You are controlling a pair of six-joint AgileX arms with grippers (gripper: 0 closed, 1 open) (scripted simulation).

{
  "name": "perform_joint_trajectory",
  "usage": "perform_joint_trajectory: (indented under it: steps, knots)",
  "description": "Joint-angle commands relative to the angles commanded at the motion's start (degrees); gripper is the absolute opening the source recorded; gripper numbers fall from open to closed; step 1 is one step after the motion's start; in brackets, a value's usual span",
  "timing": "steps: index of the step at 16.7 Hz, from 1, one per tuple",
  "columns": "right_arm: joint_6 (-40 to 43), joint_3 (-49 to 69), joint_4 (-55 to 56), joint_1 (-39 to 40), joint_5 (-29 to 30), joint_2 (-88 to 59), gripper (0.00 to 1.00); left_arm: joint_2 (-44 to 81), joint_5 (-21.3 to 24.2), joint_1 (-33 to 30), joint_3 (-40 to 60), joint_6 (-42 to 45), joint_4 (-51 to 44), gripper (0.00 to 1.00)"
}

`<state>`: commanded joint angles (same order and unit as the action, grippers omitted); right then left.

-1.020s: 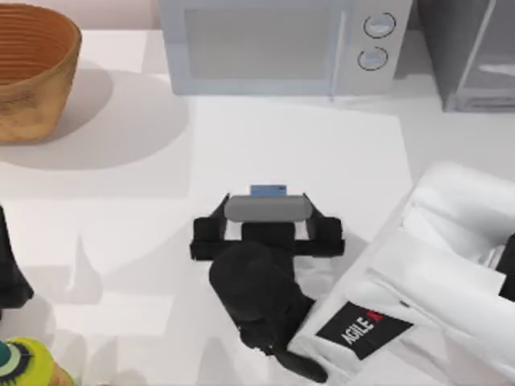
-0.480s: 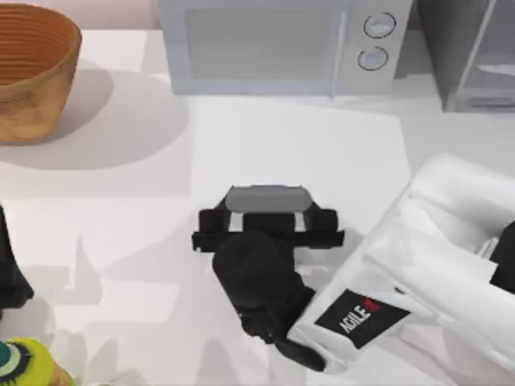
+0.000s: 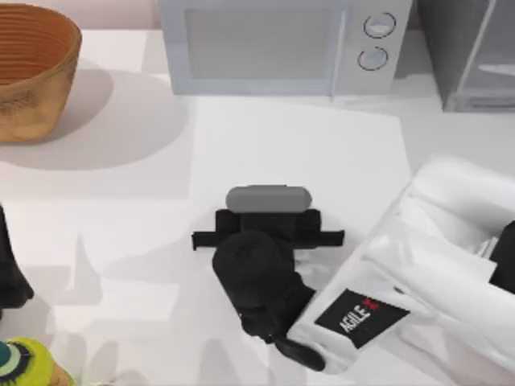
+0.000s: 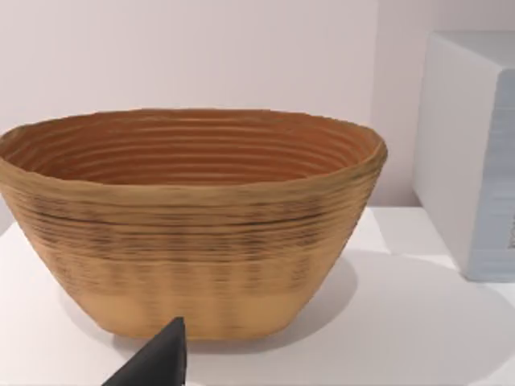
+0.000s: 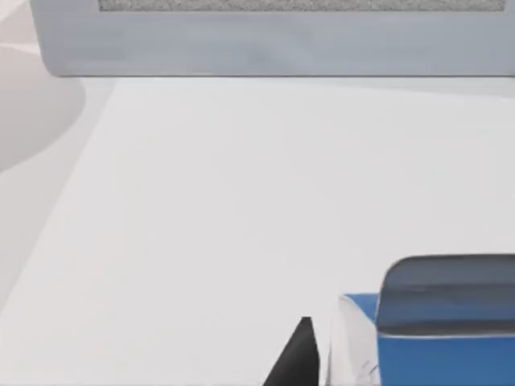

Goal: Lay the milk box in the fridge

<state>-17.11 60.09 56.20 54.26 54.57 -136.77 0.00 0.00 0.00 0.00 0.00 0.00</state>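
Our right hand (image 3: pixel 265 233) hung low over the middle of the counter (image 3: pixel 121 233), straddling the milk box (image 5: pixel 447 338), with one dark finger (image 5: pixel 294 358) just beside the carton; we could not tell whether it had clenched. The approach from above suited a lift toward the fridge (image 3: pixel 471 52), well apart at the far right corner. Our left arm sat parked near the basket (image 4: pixel 193 217).

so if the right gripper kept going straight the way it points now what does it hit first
Probably the microwave: the right gripper, at the milk box, faces it across bare table. Nothing else shows in that line, though depth is hard to judge.
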Motion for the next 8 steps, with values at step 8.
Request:
perform_joint_trajectory:
  steps: [8]
  knots:
    - [0.0,0.0,0.0,0.0,0.0,0.0,0.00,0.0,0.0,0.0,0.0,0.0,0.0,1.00]
